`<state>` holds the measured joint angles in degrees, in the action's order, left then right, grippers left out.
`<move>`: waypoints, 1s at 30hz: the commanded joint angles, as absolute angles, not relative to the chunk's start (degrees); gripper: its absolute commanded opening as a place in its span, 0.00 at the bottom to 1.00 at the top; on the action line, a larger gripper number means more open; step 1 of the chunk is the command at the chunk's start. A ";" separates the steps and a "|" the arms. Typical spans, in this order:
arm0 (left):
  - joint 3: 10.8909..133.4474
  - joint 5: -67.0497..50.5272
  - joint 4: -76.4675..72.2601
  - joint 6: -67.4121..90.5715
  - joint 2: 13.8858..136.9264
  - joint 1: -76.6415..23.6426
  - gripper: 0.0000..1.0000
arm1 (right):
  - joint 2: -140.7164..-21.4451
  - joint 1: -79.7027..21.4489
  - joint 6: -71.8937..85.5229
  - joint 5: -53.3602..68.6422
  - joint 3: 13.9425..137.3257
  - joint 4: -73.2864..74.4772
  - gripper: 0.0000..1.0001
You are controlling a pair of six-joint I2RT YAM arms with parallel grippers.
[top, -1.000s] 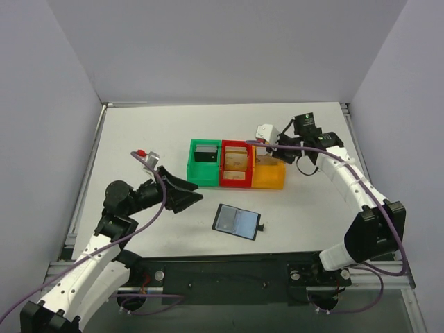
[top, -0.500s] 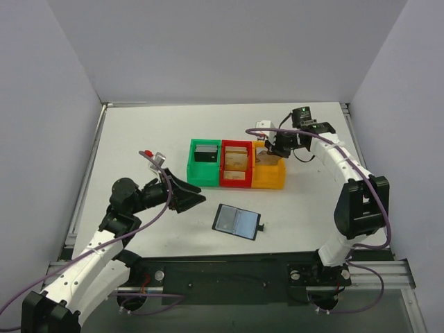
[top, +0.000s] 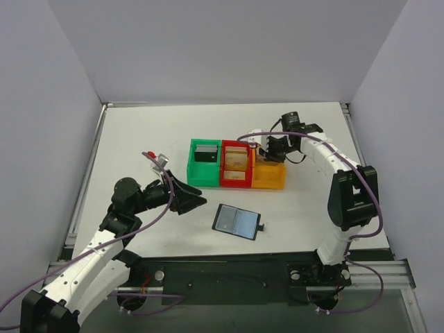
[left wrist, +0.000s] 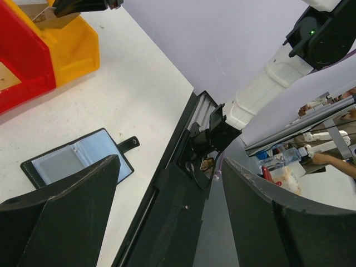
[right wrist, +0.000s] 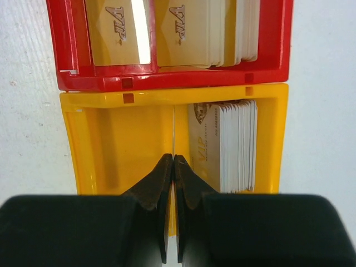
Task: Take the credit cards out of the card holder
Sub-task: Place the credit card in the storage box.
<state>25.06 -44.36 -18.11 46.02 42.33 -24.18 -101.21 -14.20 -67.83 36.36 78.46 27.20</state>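
Observation:
The card holder [top: 238, 222] lies open and flat on the white table, its two pale panels up and its black tab [left wrist: 129, 144] pointing right. My left gripper [top: 189, 199] hovers just left of it, jaws wide apart and empty; in the left wrist view the card holder [left wrist: 78, 162] shows past the left finger [left wrist: 72, 211]. My right gripper [right wrist: 174, 157] is shut on one credit card [right wrist: 174, 130], seen edge-on as a thin white line over the orange bin [right wrist: 122, 139]. The same tan credit card [left wrist: 45, 12] shows in the left wrist view.
Green [top: 204, 182], red [top: 235, 183] and orange [top: 269, 182] bins stand in a row behind the card holder. The orange bin holds an upright stack of cards [right wrist: 228, 147]; the red bin [right wrist: 167, 80] holds gold VIP cards [right wrist: 192, 30]. The table's near edge rail [left wrist: 183, 139] runs close by.
My right arm has come down lower over the orange bin, still shut. The left arm has crept slightly toward the card holder, jaws still wide.

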 commanded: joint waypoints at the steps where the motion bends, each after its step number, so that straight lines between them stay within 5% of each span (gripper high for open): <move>1: 27.07 -44.65 -18.19 44.65 41.75 -24.70 0.84 | -101.95 -15.47 -70.57 34.81 79.98 28.30 0.00; 30: 27.16 -44.38 -17.05 44.12 41.84 -26.10 0.84 | -107.40 -18.54 -71.81 26.55 79.54 24.08 0.00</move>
<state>25.10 -44.31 -16.82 45.17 42.33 -25.65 -106.30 -17.91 -70.83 27.22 78.28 22.92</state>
